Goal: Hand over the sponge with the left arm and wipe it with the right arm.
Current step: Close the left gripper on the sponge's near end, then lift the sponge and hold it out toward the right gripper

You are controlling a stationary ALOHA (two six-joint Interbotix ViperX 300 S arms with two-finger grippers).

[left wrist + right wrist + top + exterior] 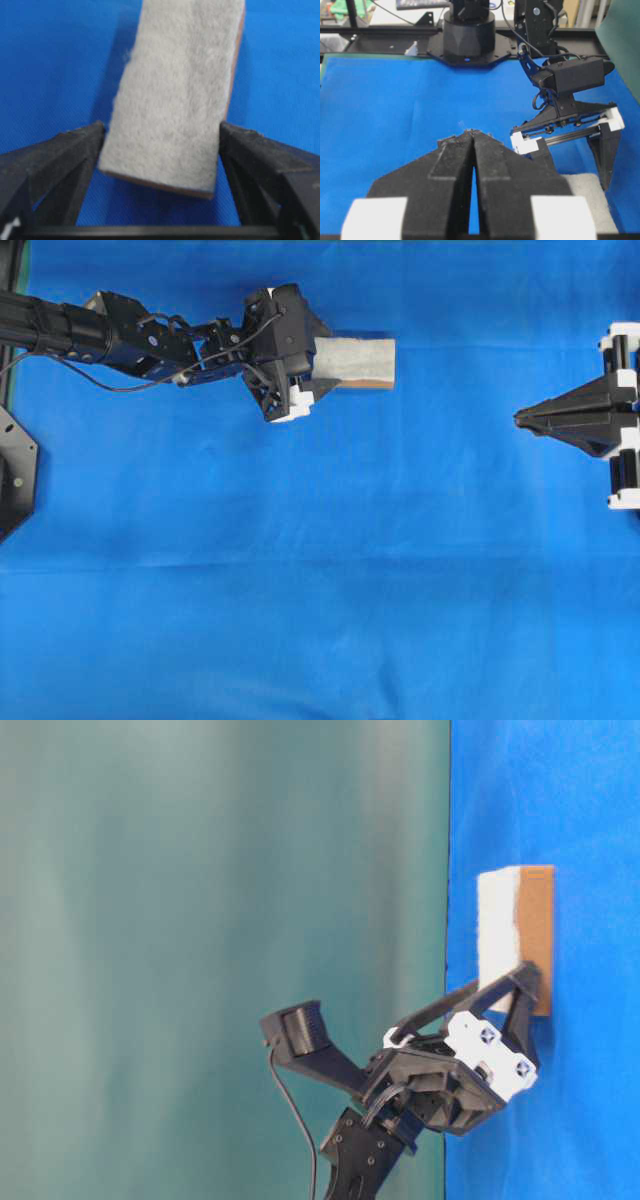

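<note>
So far we judge the task barely begun: the small rectangular sponge with a whitish-grey fuzzy face over a thin tan-orange layer point(357, 361) lies flat on the blue cloth-covered worktop point(320, 570), fuzzy side up, in the far left-of-centre part of the overhead view. Our black left arm with exposed cables point(110, 332) has its gripper point(161, 137) set around the sponge's near-to-arm end. Its fingers point(65, 150) stand spread, one on each long side, close to the edges; we cannot tell whether they touch, and nothing looks lifted.

Our right gripper point(520, 418), on the black arm at the right edge, waits well apart from the sponge, its pointed fingers point(452, 160) pressed together and holding nothing.

Still to come, as we read it: closing on the sponge, lifting it, passing it across, and the wipe itself.

In the overhead view the sponge's long axis runs left to right, nearly along the left arm's reach, with its free short end pointing right toward the waiting gripper.
</note>
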